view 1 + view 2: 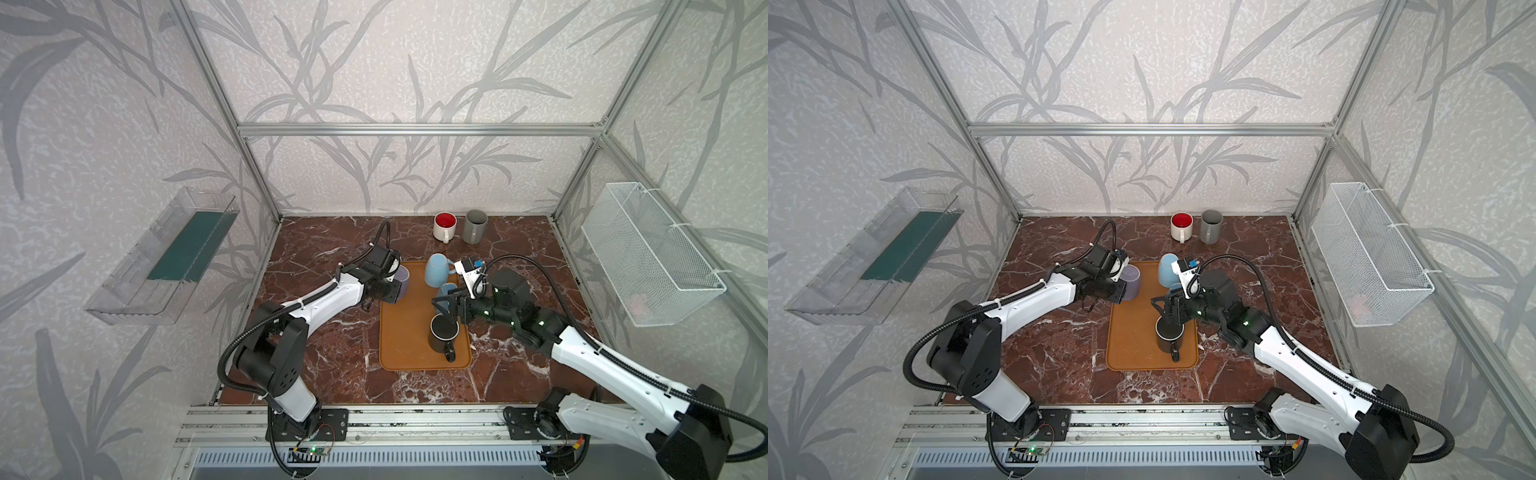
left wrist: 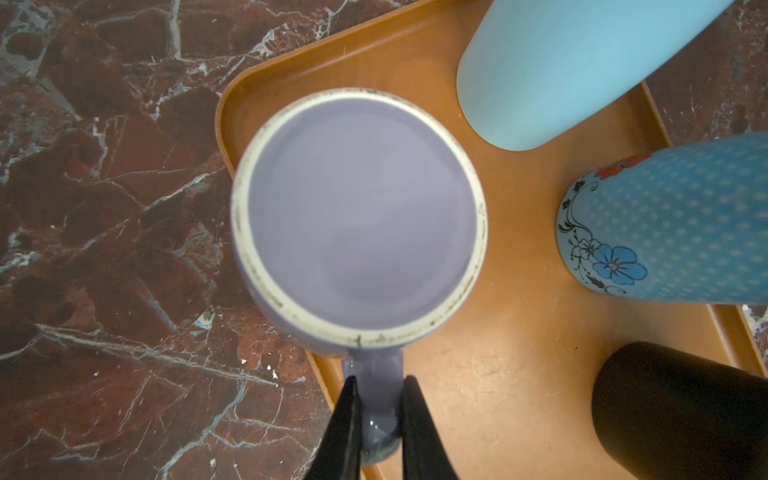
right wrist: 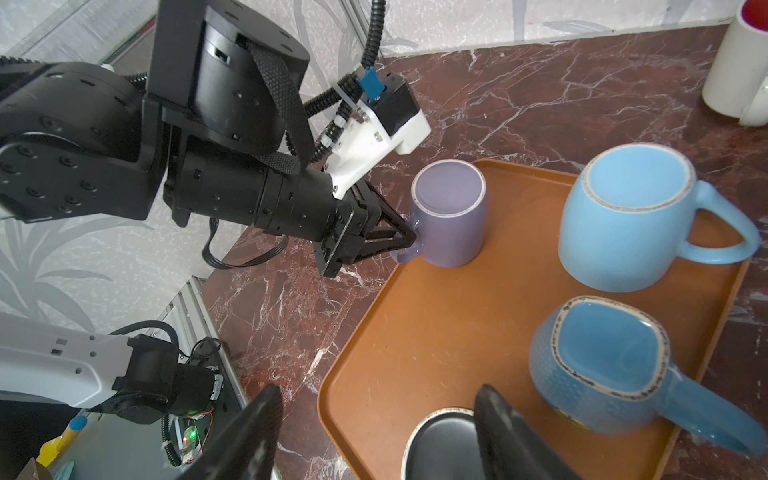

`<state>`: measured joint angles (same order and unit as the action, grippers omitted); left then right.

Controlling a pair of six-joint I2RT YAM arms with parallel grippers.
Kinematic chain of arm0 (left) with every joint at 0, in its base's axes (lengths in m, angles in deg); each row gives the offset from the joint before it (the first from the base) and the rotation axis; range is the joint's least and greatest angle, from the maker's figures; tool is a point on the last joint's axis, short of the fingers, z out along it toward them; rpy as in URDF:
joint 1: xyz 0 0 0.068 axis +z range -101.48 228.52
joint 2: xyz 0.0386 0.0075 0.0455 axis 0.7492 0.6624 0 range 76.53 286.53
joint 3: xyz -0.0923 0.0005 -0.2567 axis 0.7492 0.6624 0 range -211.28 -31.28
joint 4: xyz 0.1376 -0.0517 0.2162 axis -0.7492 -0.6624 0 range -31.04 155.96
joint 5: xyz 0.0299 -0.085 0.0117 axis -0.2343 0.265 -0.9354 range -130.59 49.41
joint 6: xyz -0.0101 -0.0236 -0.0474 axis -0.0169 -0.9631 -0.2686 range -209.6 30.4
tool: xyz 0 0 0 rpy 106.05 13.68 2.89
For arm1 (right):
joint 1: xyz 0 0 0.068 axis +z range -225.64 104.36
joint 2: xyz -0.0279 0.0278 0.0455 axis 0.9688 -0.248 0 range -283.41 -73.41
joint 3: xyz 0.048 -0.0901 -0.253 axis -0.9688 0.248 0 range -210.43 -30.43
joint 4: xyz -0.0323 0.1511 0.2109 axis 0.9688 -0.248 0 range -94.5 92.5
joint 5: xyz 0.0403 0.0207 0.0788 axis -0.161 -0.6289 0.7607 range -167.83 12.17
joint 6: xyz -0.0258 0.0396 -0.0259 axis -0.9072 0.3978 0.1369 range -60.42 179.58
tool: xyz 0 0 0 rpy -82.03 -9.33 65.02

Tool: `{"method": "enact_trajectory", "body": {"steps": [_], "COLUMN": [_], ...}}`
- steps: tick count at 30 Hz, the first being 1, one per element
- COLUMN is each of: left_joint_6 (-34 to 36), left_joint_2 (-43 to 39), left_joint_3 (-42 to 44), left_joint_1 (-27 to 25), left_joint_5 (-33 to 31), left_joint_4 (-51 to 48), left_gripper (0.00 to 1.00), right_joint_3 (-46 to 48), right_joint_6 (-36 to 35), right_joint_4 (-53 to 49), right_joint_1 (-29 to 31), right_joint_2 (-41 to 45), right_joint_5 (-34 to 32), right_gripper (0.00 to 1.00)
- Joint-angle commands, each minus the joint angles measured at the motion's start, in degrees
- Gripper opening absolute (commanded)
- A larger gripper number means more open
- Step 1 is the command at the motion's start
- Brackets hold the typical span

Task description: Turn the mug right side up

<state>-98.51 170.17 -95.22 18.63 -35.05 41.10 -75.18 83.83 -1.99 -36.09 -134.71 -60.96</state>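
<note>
Your left gripper (image 2: 380,380) is shut on the handle of the purple mug (image 2: 357,216). The two black fingers (image 2: 345,415) press the handle from both sides. The body of the mug stands directly ahead of these jaws. It is bottom up, and its pale foot ring faces the wrist camera. You see it on the corner of the orange tray (image 2: 519,353). From the right wrist view the purple mug (image 3: 451,212) seems to sit with its rim on the tray (image 3: 415,332), but I cannot tell if it is a little lifted.

Your right gripper (image 3: 378,399) has its jaws wide apart and holds nothing. The black mug (image 3: 444,440) is just below them, closer to one finger. Whether that finger touches it, you cannot tell. Further ahead of these jaws, on the same tray, are the light blue mug (image 3: 623,224) and the dotted blue mug (image 3: 598,361).
</note>
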Motion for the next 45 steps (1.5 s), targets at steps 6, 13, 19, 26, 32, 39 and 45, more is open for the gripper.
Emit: {"method": "enact_trajectory", "body": {"steps": [6,13,19,26,32,39,45], "left_joint_6": [-2.6,-4.5,-7.0,-10.3,-12.5,-14.4,-13.9], "left_joint_2": [-2.3,-6.5,-10.0,-13.5,-15.7,-14.1,-11.5], "left_joint_3": [-2.6,-3.3,-2.4,-1.0,-0.6,3.4,5.3], "left_joint_1": [0.6,2.8,5.2,7.0,8.1,8.1,8.1], "left_joint_5": [0.4,1.4,4.9,8.3,11.6,8.1,8.0], "left_joint_4": [0.3,3.6,6.2,9.5,11.8,10.7,10.5], "left_gripper": [0.00,0.00,0.00,0.00,0.00,0.00,0.00], "right_joint_3": [-0.4,-0.2,0.2,0.5,0.4,0.1,-1.5], "right_joint_6": [1.1,2.1,3.2,4.5,5.7,4.0,2.0], "right_joint_4": [2.4,4.1,6.1,9.2,12.0,9.3,6.2], "right_joint_1": [0.3,0.4,0.4,1.2,1.8,1.8,1.8], "right_joint_2": [-2.0,-2.9,-3.8,-4.9,-6.2,-5.1,-5.5], "right_joint_5": [1.2,2.2,3.4,4.5,5.2,3.1,1.3], "right_gripper": [0.73,0.73,0.73,0.72,0.72,0.72,0.72]}}
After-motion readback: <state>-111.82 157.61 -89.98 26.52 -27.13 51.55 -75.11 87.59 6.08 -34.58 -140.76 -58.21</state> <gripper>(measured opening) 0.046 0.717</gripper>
